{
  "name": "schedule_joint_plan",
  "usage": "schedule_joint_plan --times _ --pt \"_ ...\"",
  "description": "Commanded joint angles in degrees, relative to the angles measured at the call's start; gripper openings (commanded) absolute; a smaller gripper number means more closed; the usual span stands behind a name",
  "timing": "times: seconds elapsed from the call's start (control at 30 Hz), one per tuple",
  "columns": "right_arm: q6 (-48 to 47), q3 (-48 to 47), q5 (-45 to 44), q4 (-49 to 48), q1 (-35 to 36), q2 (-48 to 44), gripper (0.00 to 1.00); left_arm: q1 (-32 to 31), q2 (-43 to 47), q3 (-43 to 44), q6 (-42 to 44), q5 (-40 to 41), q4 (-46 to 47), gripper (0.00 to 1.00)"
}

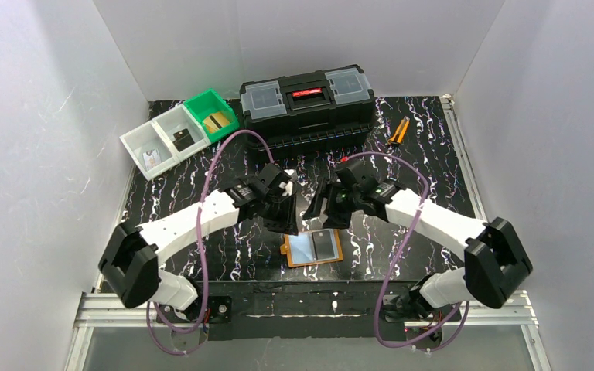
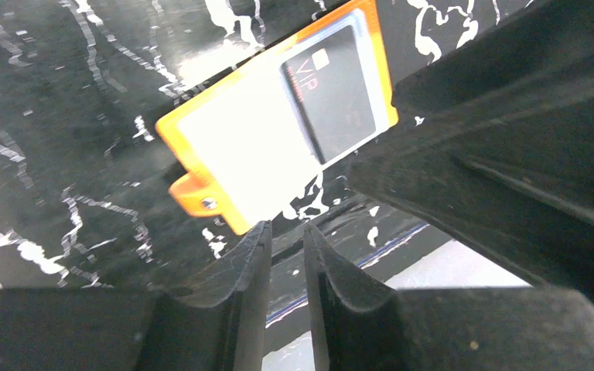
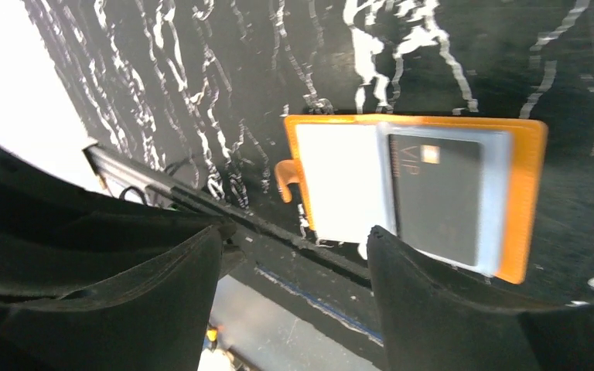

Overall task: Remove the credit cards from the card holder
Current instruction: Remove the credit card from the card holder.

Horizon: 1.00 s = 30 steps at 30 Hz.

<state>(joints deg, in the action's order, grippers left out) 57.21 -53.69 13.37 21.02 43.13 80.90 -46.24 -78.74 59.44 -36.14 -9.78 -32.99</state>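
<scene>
Nearest is an aluminium rail (image 1: 302,309) along the near edge, where the left arm (image 1: 186,224) and the right arm (image 1: 441,220) are bolted. Beyond it lies the desk (image 1: 402,154), a glossy black surface veined with white like marble.

The card holder (image 1: 302,249) lies open and flat on the desk, close to the near edge and about midway between the two arms. It has an orange border, and a small orange tab sticks out on its left side. Its left pocket glares white. Its right pocket holds a dark credit card (image 1: 326,245) marked VIP.

Both arms reach inward over the holder. The left fingers (image 1: 285,219) stand only a narrow slit apart with nothing in the gap. The right fingers (image 1: 331,210) are spread wide, also with nothing between them.

Further back on the left sit a two-part white bin (image 1: 135,147) and, touching it, a green bin (image 1: 201,104). The green bin holds a gold-tan card (image 1: 216,121). One white compartment holds a dark card (image 1: 183,139).

At the far middle stands a black toolbox (image 1: 307,99) with clear lid trays and a red latch. An orange-handled tool lies to its right.

Plain white walls (image 1: 46,116) enclose the desk on the left, right and far sides.
</scene>
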Motion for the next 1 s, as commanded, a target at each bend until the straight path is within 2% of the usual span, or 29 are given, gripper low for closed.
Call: schedule_joint_plan --times 0.0,0.17,0.33,0.63,0.97 --pt "-2.07 3.49 -4.82 6.11 -1.38 -3.81 0.72 0.11 -5.03 0.17 -4.77 -7.49 8.50 0.22" --pt "-3.98 6.68 -5.71 7.19 -1.39 -4.96 0.48 0.24 -11.08 -1.28 -9.22 -12.75 17.97 0.23" --pt "-5.80 7.66 -5.65 6.45 -1.41 -3.33 0.34 0.42 -15.57 -1.84 -10.49 -14.53 20.95 0.25" --pt "-7.07 7.77 -4.97 4.25 -1.36 2.48 0.24 1.34 -18.95 -4.93 -10.79 -16.09 24.51 0.24" --pt "-7.10 8.20 -5.24 4.33 -1.00 4.57 0.23 1.77 -21.95 -6.68 -9.94 -17.43 26.27 0.24"
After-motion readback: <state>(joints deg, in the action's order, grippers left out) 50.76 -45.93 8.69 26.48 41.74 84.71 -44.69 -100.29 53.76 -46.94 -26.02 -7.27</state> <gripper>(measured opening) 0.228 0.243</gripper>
